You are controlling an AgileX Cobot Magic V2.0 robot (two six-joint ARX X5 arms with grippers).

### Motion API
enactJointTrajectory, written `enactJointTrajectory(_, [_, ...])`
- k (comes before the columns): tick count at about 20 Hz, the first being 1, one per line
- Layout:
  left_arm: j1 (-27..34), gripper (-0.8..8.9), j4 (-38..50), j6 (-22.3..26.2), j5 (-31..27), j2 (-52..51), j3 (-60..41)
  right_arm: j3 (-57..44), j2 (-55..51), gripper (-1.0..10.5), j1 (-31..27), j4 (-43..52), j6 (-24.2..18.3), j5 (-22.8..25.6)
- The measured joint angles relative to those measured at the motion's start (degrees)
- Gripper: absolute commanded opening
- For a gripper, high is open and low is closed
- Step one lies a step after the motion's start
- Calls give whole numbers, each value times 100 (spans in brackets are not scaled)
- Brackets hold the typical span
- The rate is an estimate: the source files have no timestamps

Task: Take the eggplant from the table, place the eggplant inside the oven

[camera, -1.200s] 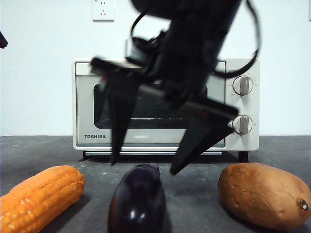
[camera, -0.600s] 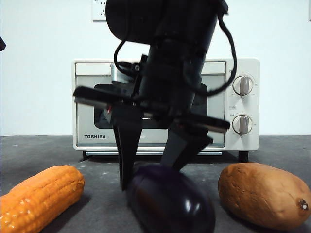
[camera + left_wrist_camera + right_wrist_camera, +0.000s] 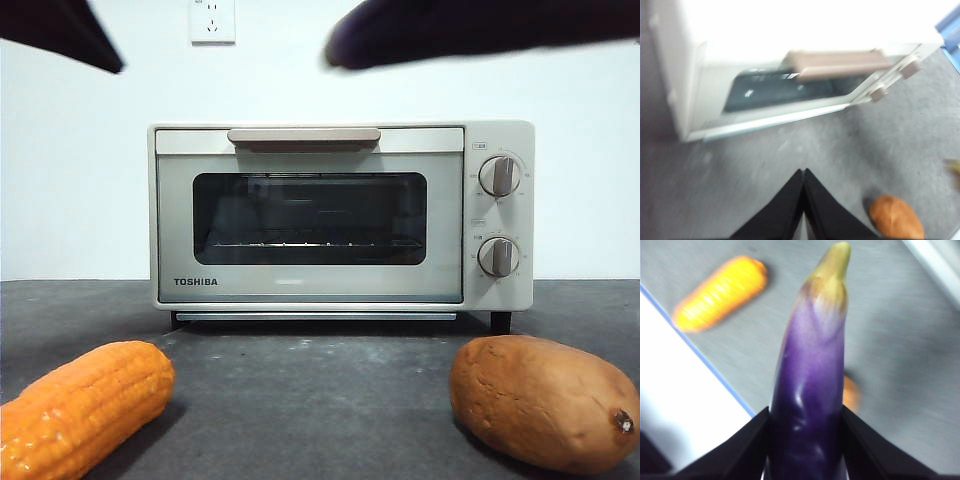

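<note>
Eggplant (image 3: 812,390) clamped in right gripper (image 3: 805,440), high above table (image 3: 320,400).

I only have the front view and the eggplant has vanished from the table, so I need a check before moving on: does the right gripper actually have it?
Observer: Yes. In the right wrist view the right gripper has its jaws clamped on the sides of the eggplant, stem end pointing away from the wrist.
Operator: Is that the dark shape at the top of my picture?
Observer: Likely; that blur hangs above the oven, well off the table.
Operator: And the left gripper?
Observer: The left gripper holds nothing, jaws shut, facing the oven's closed door and tan handle.
</note>
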Motion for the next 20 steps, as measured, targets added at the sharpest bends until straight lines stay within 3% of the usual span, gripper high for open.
enactJointTrajectory(7, [-684,6,94,341,-372,1867,1674,2,-1104,150,0,-378,-144,1106])
enactJointTrajectory(13, [-1021,6,-96,588,-544,3106,2798,2,-1757,150,0,-385,-138,1241])
enactJointTrajectory(20, [-1244,6,-389,981,-1014,3401,2914,2,-2218,150,0,-389,-68,1683])
